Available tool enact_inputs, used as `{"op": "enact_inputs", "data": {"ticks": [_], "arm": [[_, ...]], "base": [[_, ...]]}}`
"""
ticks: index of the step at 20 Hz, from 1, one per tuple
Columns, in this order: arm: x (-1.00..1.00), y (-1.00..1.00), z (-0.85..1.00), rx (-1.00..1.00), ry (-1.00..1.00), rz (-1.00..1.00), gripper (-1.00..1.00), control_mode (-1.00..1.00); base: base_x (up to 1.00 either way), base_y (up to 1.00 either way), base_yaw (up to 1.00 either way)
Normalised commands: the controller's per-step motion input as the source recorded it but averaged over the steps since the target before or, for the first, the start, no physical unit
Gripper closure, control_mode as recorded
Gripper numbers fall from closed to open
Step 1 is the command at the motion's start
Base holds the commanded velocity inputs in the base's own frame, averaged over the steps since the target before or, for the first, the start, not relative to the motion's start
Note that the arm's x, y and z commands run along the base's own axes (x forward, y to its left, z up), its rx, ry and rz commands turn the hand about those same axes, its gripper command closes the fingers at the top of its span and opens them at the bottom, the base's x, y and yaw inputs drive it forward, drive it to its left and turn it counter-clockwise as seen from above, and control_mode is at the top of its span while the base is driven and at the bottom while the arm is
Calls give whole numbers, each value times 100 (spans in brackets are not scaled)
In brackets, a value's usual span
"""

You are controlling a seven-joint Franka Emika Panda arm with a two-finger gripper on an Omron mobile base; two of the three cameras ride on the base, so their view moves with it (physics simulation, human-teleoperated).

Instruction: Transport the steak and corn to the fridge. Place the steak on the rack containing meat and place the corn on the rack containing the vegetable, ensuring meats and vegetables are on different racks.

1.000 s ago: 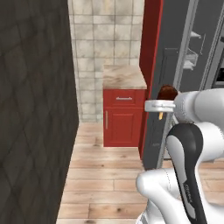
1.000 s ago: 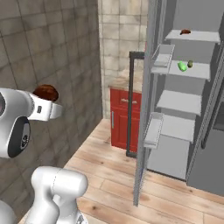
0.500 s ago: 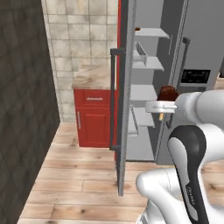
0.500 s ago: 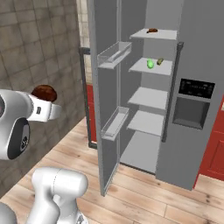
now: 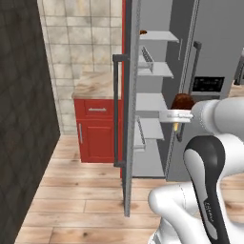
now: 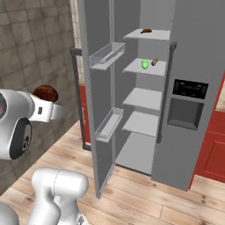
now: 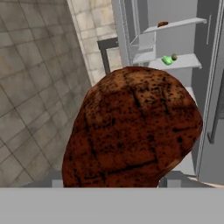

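While raised, arm: held level, short of the fridge.
Gripper: closed around the steak.
Obstruction: none; open door stands to the left of fridge shelves.

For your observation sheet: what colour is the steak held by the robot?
Dark reddish-brown, mottled with black; hand view shows the steak best.
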Motion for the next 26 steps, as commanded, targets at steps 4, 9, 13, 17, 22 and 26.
{"op": "enact_inputs", "data": {"ticks": [4,9,13,17,22,26], "arm": [[0,0,0,0,0,0,100,100],[0,0,0,0,0,0,100,100],[0,0,0,0,0,0,100,100],[0,0,0,0,0,0,100,100],[0,0,0,0,0,0,100,100],[0,0,0,0,0,0,100,100]], "base": [[97,-56,6],[100,-59,-4],[82,-97,-16],[42,-100,-11],[96,-6,2],[98,21,6]]}}
